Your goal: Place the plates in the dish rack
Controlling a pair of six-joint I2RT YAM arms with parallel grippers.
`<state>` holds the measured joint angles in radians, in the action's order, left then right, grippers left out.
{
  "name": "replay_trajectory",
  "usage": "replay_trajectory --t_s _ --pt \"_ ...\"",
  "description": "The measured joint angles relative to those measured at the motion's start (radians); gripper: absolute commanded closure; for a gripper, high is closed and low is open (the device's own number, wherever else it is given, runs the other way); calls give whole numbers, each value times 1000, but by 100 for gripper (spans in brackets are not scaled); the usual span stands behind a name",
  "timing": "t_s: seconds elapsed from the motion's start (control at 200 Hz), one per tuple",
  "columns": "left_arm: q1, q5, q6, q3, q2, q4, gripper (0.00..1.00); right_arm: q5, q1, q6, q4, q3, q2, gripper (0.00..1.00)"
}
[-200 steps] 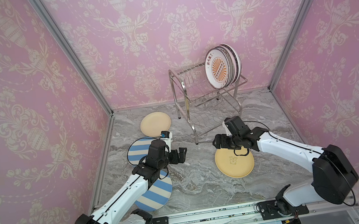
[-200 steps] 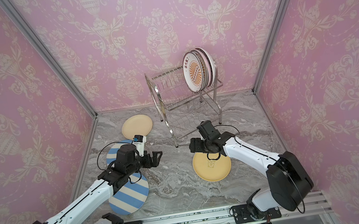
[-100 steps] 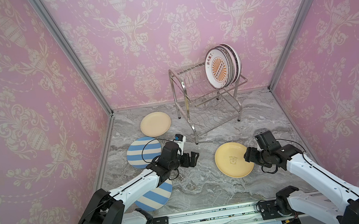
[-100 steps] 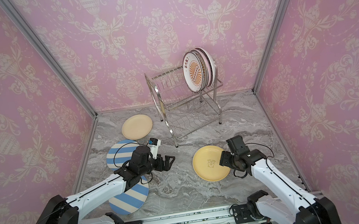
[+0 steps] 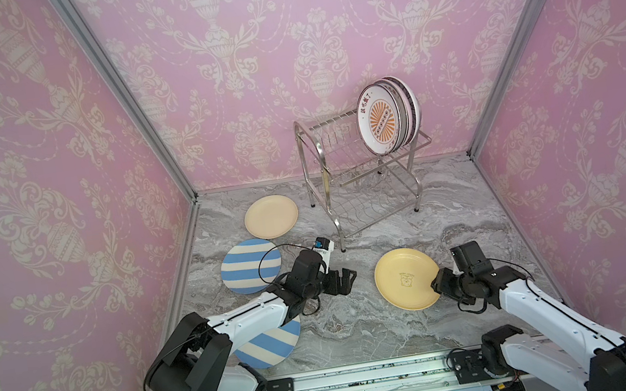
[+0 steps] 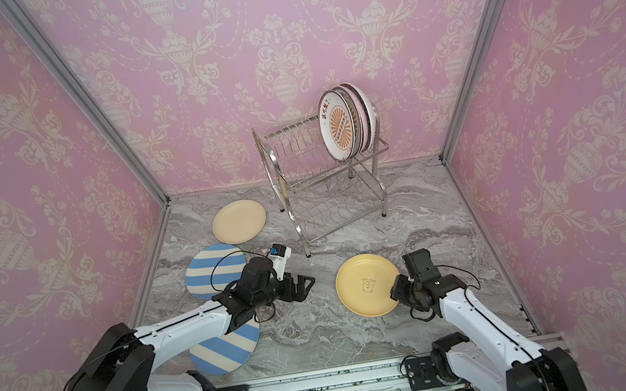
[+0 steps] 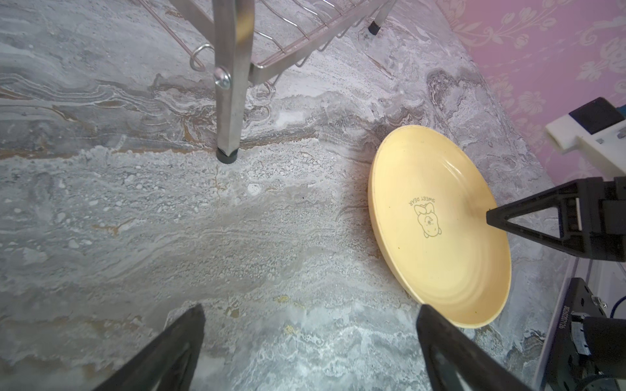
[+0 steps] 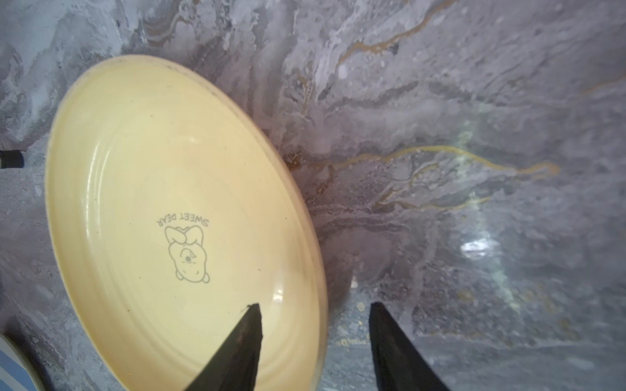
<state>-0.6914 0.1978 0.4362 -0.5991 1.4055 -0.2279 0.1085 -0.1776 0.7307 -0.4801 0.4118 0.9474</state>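
Right gripper (image 8: pixel 315 325) half open astride yellow plate (image 8: pixel 162 189) rim, nothing clamped yet; seat deeper, close square. Left gripper (image 7: pixel 311 338) wide open, empty.

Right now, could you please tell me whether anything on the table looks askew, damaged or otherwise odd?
Nothing looks spilled or broken. The dish rack stands skewed to the back wall, its loaded plates crowded at one end of the upper tier, and a striped plate lies partly under the left arm.
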Motion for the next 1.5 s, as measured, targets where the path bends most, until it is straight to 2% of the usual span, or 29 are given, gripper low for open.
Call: replay_trajectory --t_s 0.115,0.385,0.881,1.076,1.316,1.501 --pt "0 0 0 0 5 -3 1 14 8 4 50 -19 1 56" --pt "0 -1 -1 -18 5 12 1 35 19 5 125 -61 38 73" --pt "0 -2 -8 -32 4 35 1 45 32 3 166 -64 44 100" --pt "0 -20 -24 -43 -9 57 1 35 32 -19 126 -22 56 100" --pt "3 -73 -62 -69 -99 124 1 -55 24 -116 -48 153 47 100" --pt "38 -104 -122 -153 -139 194 1 -217 -92 -201 -196 365 32 100"
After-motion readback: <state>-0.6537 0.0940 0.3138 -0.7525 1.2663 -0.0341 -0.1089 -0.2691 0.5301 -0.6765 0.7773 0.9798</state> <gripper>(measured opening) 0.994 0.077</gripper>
